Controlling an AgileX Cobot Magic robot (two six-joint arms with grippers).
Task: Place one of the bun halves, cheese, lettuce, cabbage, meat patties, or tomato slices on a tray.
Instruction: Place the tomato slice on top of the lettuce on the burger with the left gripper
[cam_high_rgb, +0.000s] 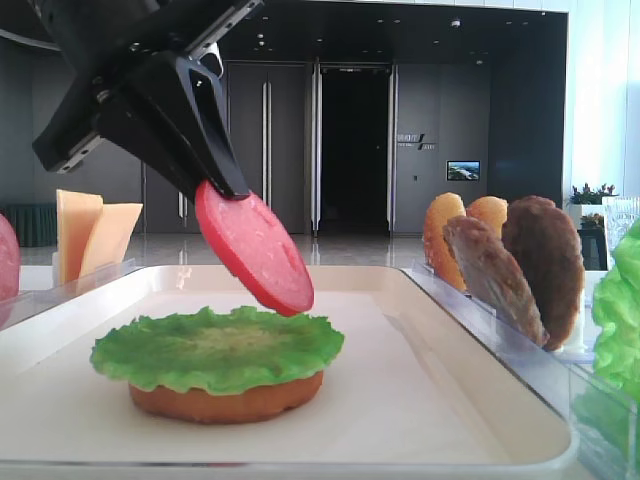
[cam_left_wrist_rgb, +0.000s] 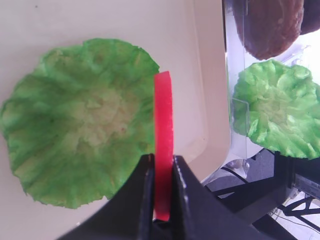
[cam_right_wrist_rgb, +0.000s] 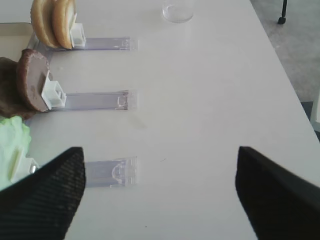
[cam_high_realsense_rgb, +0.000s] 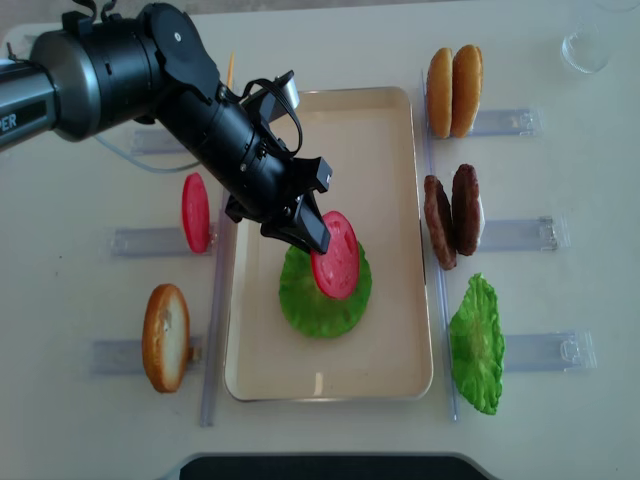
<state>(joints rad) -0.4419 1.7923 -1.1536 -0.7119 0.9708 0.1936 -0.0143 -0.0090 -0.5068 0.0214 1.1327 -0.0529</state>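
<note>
Overhead, left fingers (cam_left_wrist_rgb: 150, 190) pinched tight on a tomato slice (cam_high_realsense_rgb: 337, 255), tilted above the lettuce (cam_high_realsense_rgb: 322, 292), right fingers (cam_right_wrist_rgb: 47, 195) spread wide

A tomato slice (cam_high_rgb: 254, 246) is held tilted by the left gripper (cam_high_rgb: 215, 180). Below it, lettuce (cam_high_rgb: 217, 347) is laid on 1 bun half (cam_high_rgb: 226, 400) on the tray (cam_high_rgb: 440, 400).

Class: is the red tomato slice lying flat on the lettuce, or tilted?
Tilted: the red round tomato slice hangs slanted in the left tool, above the green ruffled lettuce leaf.
</note>
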